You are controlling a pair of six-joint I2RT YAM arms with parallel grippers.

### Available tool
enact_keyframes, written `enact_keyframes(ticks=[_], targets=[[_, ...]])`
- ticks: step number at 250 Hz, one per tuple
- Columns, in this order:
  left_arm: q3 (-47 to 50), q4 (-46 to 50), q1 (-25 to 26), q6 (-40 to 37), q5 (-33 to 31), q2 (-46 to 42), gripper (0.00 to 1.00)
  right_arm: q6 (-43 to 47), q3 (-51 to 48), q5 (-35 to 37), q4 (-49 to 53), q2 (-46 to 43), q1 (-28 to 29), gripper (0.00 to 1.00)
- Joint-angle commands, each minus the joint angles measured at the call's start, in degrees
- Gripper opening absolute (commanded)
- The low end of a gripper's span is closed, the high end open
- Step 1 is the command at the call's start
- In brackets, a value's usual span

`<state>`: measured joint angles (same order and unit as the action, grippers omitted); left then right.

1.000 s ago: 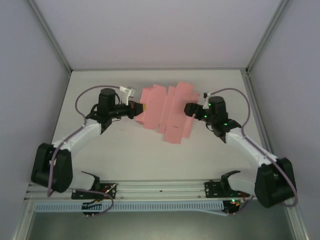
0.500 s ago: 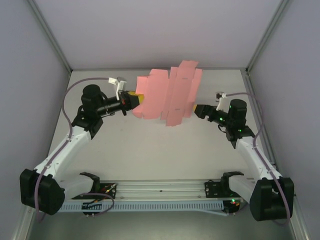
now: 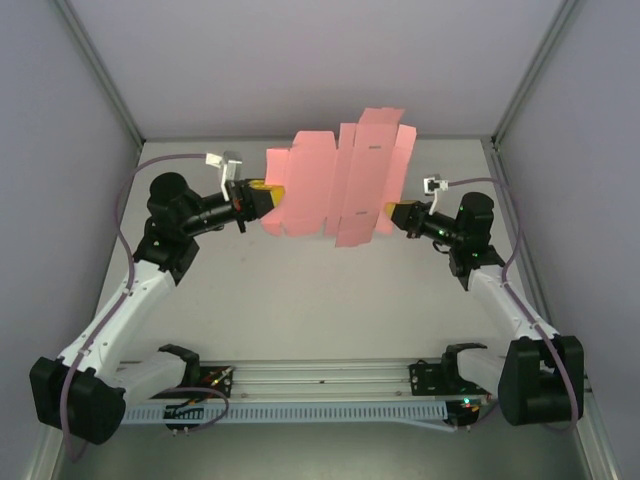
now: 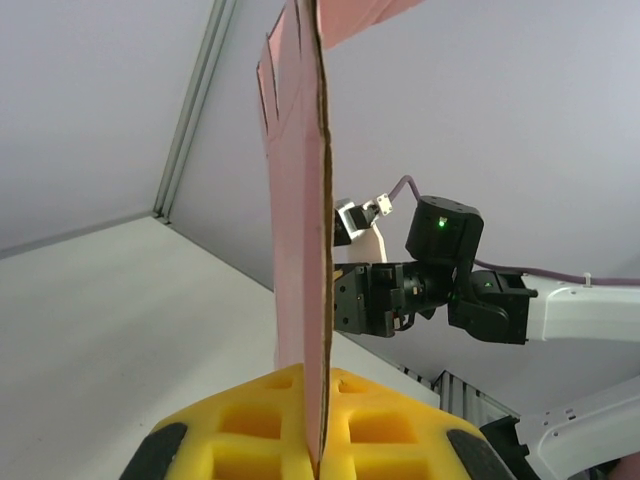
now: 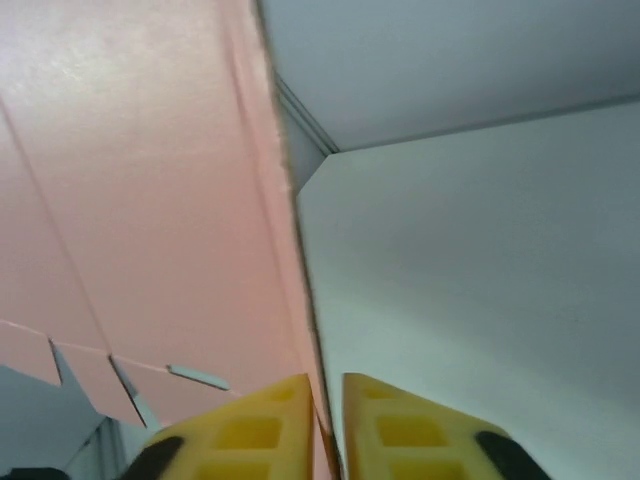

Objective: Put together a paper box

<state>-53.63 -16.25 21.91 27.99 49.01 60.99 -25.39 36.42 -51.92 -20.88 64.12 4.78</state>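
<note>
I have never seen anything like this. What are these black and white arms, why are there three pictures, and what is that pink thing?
These are two robot arms bolted at the near edge of a table. The wide picture comes from a fixed camera above and behind them. The other two come from a small camera on each wrist, looking past its yellow fingertips. The pink thing is the paper box, here a flat card sheet with cut flaps. The left tool pinches one side edge and the right tool the opposite one, so the sheet is raised between them, off the table.
</note>
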Motion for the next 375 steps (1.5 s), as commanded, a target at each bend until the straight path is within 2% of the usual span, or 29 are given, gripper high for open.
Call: enact_keyframes(ticks=[1,5,18,30,32,38,47,51,61,69,103,119,145,185,216,250,295,339,375], targets=[[-0.30,-0.32,0.15,-0.39,-1.73,-1.66,0.00,2.16,1.68,-0.19,0.73,-1.63,-0.29,0.03],[-0.26,0.03,0.13,-0.69,-2.08,-1.74,0.00,2.60,1.99,-0.05,1.54,-1.84,-0.32,0.00],[-0.38,2.44,0.15,-2.15,-3.81,-1.83,0.00,4.56,2.79,1.13,4.93,-2.19,-0.24,0.00],[-0.85,6.68,0.15,-3.93,-7.70,-1.77,0.00,7.20,3.91,1.91,8.15,-2.33,-0.12,0.00],[-0.88,7.48,0.15,-4.26,-8.63,-1.76,0.02,7.72,4.14,2.00,8.89,-2.29,-0.14,0.00],[-1.19,10.29,0.15,-4.96,-11.85,-1.71,0.18,9.50,4.88,2.80,11.87,-2.24,0.18,0.00],[-1.70,15.03,0.15,-5.22,-17.90,-1.50,0.57,11.63,5.89,5.20,16.16,-2.24,0.93,0.00],[-1.90,17.06,0.13,-5.31,-20.57,-1.34,0.70,12.79,6.31,6.54,18.05,-2.12,1.40,0.00],[-2.07,21.38,0.19,-5.59,-26.65,-0.86,0.90,15.94,7.25,9.83,22.89,-1.86,2.87,0.00],[-2.06,24.44,0.03,-5.40,-30.67,-0.52,0.99,18.41,7.55,12.45,26.15,-1.59,4.46,0.00],[-2.63,34.49,-0.03,-5.56,-44.06,1.70,1.00,23.59,6.91,24.78,33.06,1.59,11.09,0.00],[-3.68,38.71,-0.12,-5.63,-49.80,2.69,1.00,24.02,6.47,27.44,33.85,4.30,12.48,0.00],[-4.54,41.87,-0.42,-5.84,-54.16,4.09,1.00,26.20,7.69,33.79,34.82,8.67,14.44,0.00],[-5.30,40.54,-0.56,-5.31,-51.31,6.25,1.00,35.32,12.58,55.20,35.44,13.49,20.82,0.00],[-5.25,36.64,-0.58,-4.81,-46.09,8.52,1.00,45.83,13.82,65.48,28.97,15.06,25.38,0.02],[-7.60,35.25,-0.67,-4.70,-42.28,12.23,1.00,58.98,12.50,69.24,21.24,15.75,30.08,0.00],[-9.98,33.75,-0.99,-4.25,-39.58,15.53,1.00,72.43,9.95,79.47,10.74,20.03,35.78,0.00],[-10.39,31.73,-1.89,-2.96,-38.31,18.24,1.00,78.43,6.47,85.46,-5.36,23.48,38.38,0.00],[-12.45,30.89,-1.96,-4.98,-37.44,22.73,1.00,79.04,7.91,85.86,-3.54,26.26,39.47,0.00]])
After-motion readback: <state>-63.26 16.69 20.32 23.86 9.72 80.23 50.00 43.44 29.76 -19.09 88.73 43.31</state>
